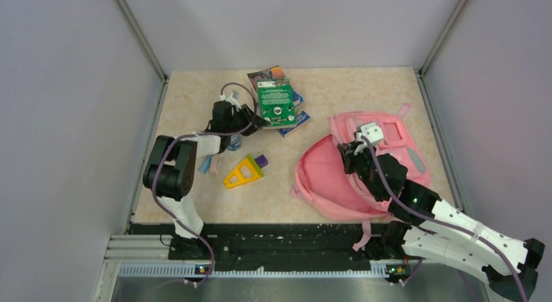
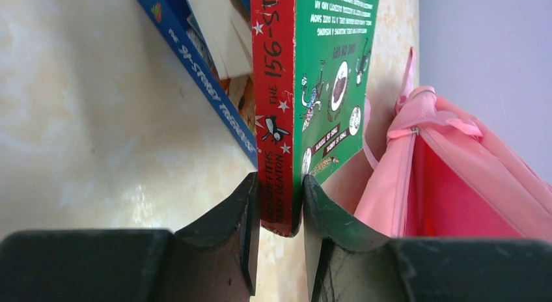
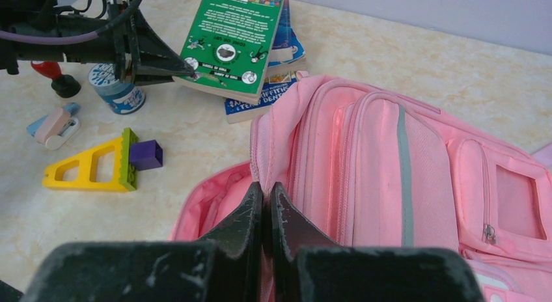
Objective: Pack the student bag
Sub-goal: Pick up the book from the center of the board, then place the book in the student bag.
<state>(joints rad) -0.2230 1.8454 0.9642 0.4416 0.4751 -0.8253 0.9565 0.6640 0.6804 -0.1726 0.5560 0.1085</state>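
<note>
Grey walls are closing in a beige marbled tabletop, and I am working toward its far edge. My left hand (image 2: 278,185) is clamping the near corner of the green book (image 2: 332,68), one finger on the front cover and the other on the back cover. That book is lying on top of a small stack, with a blue book (image 2: 195,74) under it. My right hand (image 3: 267,198) is closed at the rim of the bag (image 3: 390,172), and it looks to be pinching the fabric there to hold the main compartment open.

The bag is lying on the right half of the tabletop, its mouth facing left toward the books. I judge this to be the picking-up step for the first book. Next I need to lift it off the stack without dragging the blue book along, carry it right, and turn it so a narrow edge is entering the mouth.

I am seeing only pink lining in the part of the compartment that shows. A yellow triangle (image 1: 244,174) with a purple block (image 1: 261,161) touching it is waiting near the left edge, and a small tub (image 3: 117,87) is standing just beside my left hand.
</note>
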